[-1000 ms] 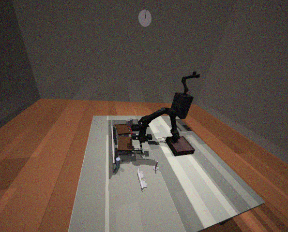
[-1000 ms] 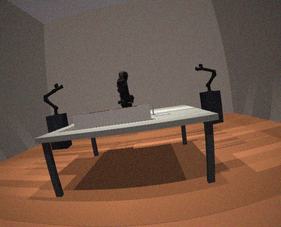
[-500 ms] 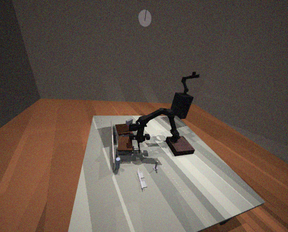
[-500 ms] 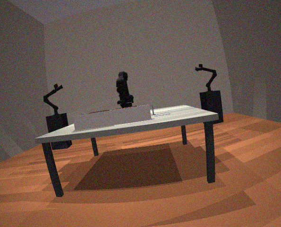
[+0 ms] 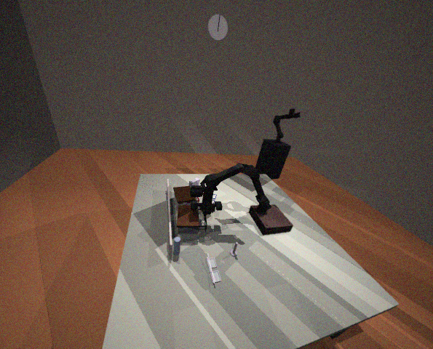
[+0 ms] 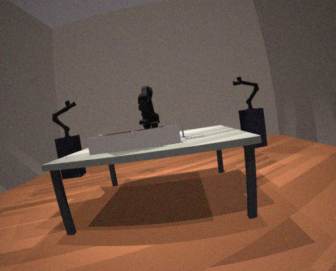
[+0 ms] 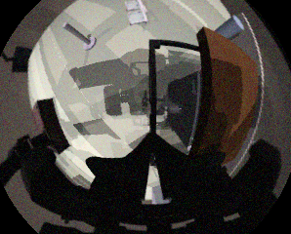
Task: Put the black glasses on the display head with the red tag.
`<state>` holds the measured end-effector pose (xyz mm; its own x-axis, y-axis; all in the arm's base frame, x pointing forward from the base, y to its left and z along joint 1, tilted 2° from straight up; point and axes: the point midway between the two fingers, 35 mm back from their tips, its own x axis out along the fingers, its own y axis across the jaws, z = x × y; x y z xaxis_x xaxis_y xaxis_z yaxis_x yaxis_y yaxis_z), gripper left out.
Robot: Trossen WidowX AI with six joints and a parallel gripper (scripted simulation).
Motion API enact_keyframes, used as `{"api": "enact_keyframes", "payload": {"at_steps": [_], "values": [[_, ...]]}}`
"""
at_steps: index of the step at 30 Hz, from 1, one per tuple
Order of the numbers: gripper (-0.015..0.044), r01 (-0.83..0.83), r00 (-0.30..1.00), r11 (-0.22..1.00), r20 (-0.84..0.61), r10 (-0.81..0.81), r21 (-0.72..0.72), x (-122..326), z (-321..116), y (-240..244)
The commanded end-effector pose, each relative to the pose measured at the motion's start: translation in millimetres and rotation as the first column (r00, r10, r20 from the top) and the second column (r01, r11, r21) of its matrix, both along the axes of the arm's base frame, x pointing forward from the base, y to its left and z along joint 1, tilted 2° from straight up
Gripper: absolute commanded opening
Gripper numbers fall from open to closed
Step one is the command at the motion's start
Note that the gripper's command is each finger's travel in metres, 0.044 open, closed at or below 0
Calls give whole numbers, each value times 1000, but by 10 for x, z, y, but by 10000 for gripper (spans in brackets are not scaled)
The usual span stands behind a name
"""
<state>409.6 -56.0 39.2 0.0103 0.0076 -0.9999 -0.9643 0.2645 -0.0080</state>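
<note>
My gripper is shut on the black glasses. In the wrist view their front stands as an upright bar, and one thin temple runs from its top to the near brown display head. The temple's end meets the head's dark edge there; whether it touches is unclear. The other temple is hidden by the fingers. The far brown head stands behind the near one. A small red mark shows beside the far head; I cannot tell whether it is the tag.
A long pale panel stands behind the heads. A blue cylinder is near its end. A small post on a round base and a pale two-part object are on the table.
</note>
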Motion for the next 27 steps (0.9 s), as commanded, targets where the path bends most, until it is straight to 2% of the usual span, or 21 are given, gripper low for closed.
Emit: {"api": "enact_keyframes", "payload": {"at_steps": [1, 27], "values": [[0, -4, 1000, 1000, -5, 4, 3, 61, -22, -15], [0, -4, 1000, 1000, -5, 4, 3, 122, -44, -31]]}}
